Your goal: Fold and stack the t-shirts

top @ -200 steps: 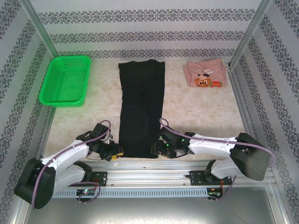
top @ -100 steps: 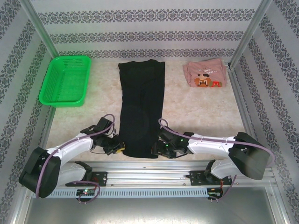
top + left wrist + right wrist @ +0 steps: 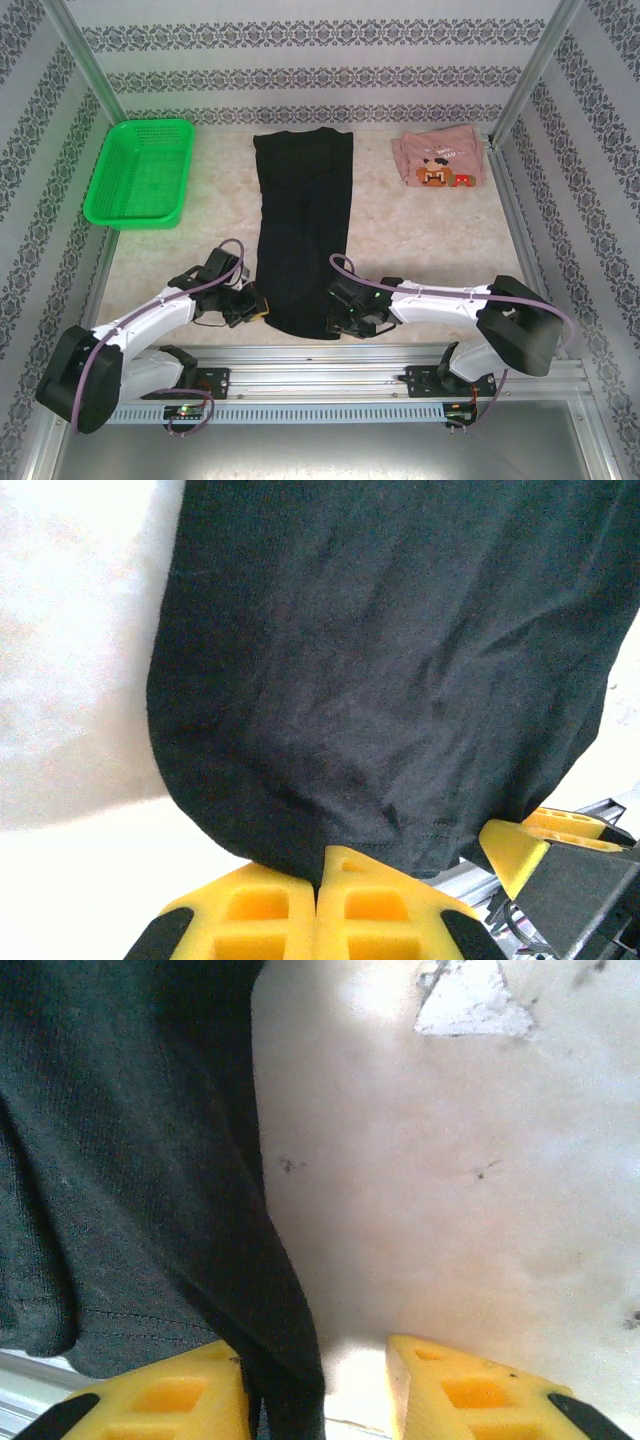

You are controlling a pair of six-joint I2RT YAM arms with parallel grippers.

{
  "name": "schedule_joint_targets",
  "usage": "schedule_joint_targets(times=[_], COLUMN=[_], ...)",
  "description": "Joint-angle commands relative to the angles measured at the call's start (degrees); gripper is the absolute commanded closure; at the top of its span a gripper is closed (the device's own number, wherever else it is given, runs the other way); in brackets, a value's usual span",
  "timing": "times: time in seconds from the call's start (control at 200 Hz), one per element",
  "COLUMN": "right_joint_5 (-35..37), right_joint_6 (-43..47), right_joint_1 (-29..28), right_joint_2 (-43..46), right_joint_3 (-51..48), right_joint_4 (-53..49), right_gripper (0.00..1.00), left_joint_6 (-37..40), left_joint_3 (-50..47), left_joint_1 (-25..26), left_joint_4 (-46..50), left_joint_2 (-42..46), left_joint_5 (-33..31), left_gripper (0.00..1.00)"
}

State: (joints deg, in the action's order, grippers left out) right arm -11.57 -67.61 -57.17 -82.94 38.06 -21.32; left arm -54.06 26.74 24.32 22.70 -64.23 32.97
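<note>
Two grips: left end effector (image 3: 318, 882) clamped on black tee (image 3: 302, 240) hem; right end effector (image 3: 312, 1360) apart; close it before lifting

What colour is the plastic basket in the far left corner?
The basket is bright green, seen best in the top external view.

I record the black t-shirt (image 3: 380, 660) as matt knitted cloth, fine-textured; my left fingers (image 3: 390, 910) — smooth yellow plastic, slight sheen; table cover (image 3: 420, 240) — pale, smooth; green basket (image 3: 140, 170), glossy plastic mesh.
</note>
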Motion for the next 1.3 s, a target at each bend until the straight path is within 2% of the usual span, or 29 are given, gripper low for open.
schedule_joint_targets(times=[0.0,0.225,0.605,0.919,1.059,1.294], right_joint_5=[-3.54,-3.72,-2.8,0.31,0.85,0.02], right_joint_6=[0.2,1.08,0.91,-1.14,-1.04,2.56], right_joint_1=[-1.9,-1.98,-1.89,0.19,4.0,9.24], right_joint_2=[-2.99,-4.38,-1.16,10.64,17.59,20.97], right_joint_3=[1.86,4.33,4.83,1.37,-0.53,1.37], right_joint_4=[7.22,4.68,0.67,-5.98,-7.94,-11.99], right_gripper=[0.62,0.71,1.0,1.0,1.0,1.0], left_joint_6=[0.8,0.89,2.02,1.09,0.12,0.36], left_joint_3=[-0.99,-1.26,-0.12,2.67,4.62,10.39], left_joint_1=[0.57,0.55,0.47,0.37,0.08,-0.9], left_joint_4=[0.78,-0.49,3.4,9.21,7.82,6.82], left_joint_2=[0.9,0.8,3.4,9.43,8.54,5.04], left_joint_5=[0.38,1.52,1.85,0.41,0.25,1.24], left_gripper=[1.0,1.0,1.0,1.0,1.0,1.0])
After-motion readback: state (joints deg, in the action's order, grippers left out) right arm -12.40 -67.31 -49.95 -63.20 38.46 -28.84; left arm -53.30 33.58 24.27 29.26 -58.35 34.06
